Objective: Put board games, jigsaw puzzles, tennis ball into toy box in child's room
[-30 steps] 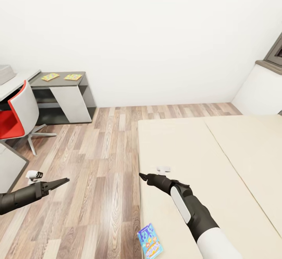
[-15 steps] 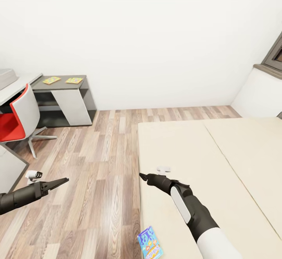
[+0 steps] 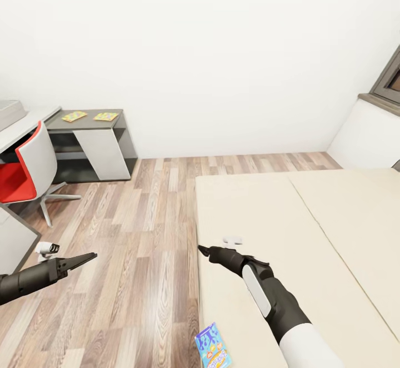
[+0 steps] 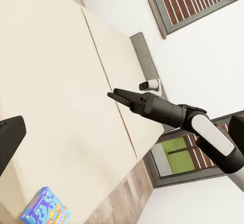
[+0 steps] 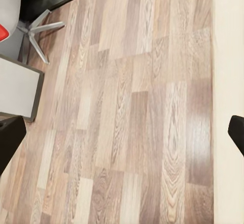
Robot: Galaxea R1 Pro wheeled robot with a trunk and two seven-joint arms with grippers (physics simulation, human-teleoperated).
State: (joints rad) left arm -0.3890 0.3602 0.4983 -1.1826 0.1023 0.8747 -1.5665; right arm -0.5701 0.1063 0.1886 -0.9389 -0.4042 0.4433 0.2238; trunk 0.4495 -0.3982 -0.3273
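**Arms raised over bed edge and floor, one board game near**

Nearest in the head view, a flat blue board game box with bright cartoon print (image 3: 213, 348) is seen lying on the near corner of the wide cream-coloured bed (image 3: 311, 229), close to its floor-side edge. The same box is caught from the left wrist view (image 4: 44, 212), resting flat on the cream surface.

Just beyond it, the right gripper (image 3: 202, 249), a dark pointed tool on a black-and-white arm, is held over the bed's edge with its fingers spread wide open; they are seen edge-on in the left wrist view (image 4: 113, 94). From the right wrist view, two dark finger ends are seen at the borders of the frame above the brown wooden plank floor (image 5: 127, 107).

The left gripper (image 3: 91, 256) is held over the floor, well apart from the bed, opened wide and carrying nothing.

Farther off, a red-and-white swivel chair (image 3: 28, 173) stands beside a pale desk edge (image 3: 14, 237). Farthest, against the white wall, a low grey side table (image 3: 94, 143) bears two flat, colourful jigsaw puzzle boxes (image 3: 89, 116), lying side by side and slightly apart. A dark-framed window (image 4: 183, 5) is picked up by the left wrist view.
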